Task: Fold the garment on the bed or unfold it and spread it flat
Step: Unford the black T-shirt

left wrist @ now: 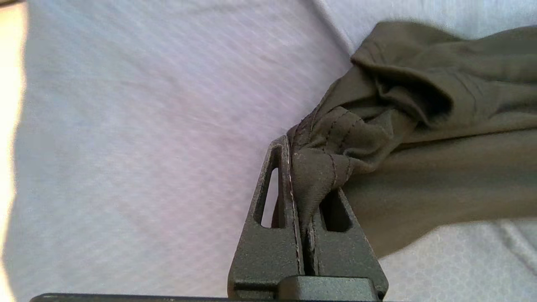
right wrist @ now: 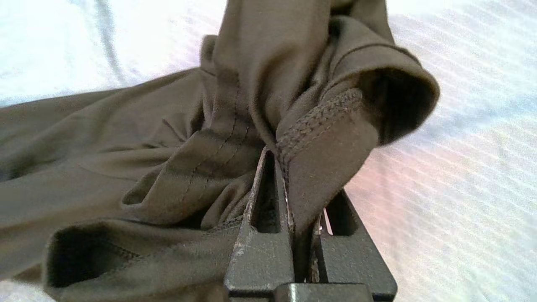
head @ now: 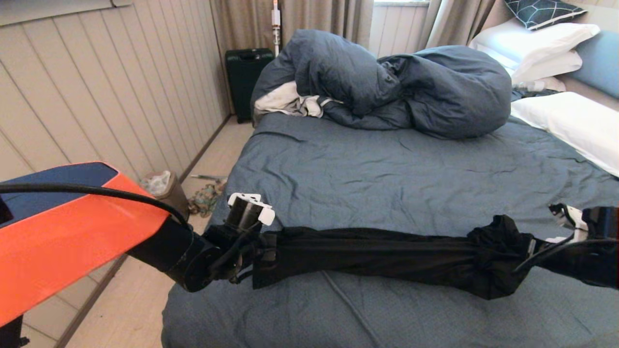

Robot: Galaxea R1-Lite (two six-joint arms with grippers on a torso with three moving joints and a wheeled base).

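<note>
A bulky slate-blue duvet [head: 387, 82] heaps at twelve o'clock on the blue-sheeted bed [head: 387, 183]. The black T-shirt garment [head: 377, 258] stretches bunched from nine to three o'clock, each end pinched by the left gripper [left wrist: 303, 184] and right gripper [right wrist: 289, 184].

This was a bedroom in a home. A large bed [head: 387, 174] with a slate-blue sheet filled most of the head view, with a rumpled duvet [head: 387, 82] heaped on it and white pillows [head: 570, 121] against a blue headboard [head: 599, 58]. Beige curtains [head: 319, 19] hung behind, the walls were pale panelling [head: 121, 82], and a dark suitcase [head: 246, 77] and a small waste bin [head: 164, 188] stood on the light floor [head: 213, 159]
</note>
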